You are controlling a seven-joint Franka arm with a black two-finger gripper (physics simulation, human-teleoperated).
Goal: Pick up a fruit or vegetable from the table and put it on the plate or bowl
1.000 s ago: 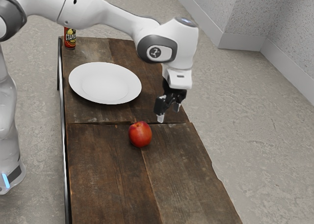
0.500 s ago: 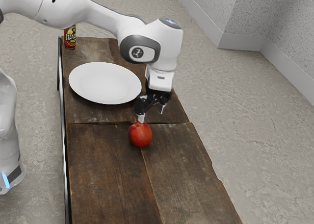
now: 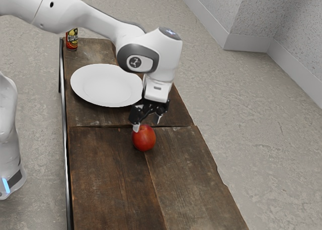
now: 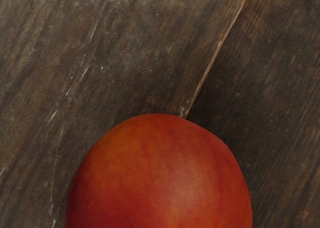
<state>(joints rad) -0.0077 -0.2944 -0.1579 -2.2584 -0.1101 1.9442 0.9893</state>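
Your jaws stand open, holding nothing, just above the red apple [image 3: 144,138] [image 4: 160,173], which sits on the wooden tabletop [image 3: 110,189] beside a plank seam, apart from the white plate [image 3: 107,84] lying flat nearby.

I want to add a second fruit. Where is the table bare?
The table is bare below the apple in the exterior view. A narrow strip lies between plate and apple. Crowded: the pincer over the apple; plate and can at the far end.
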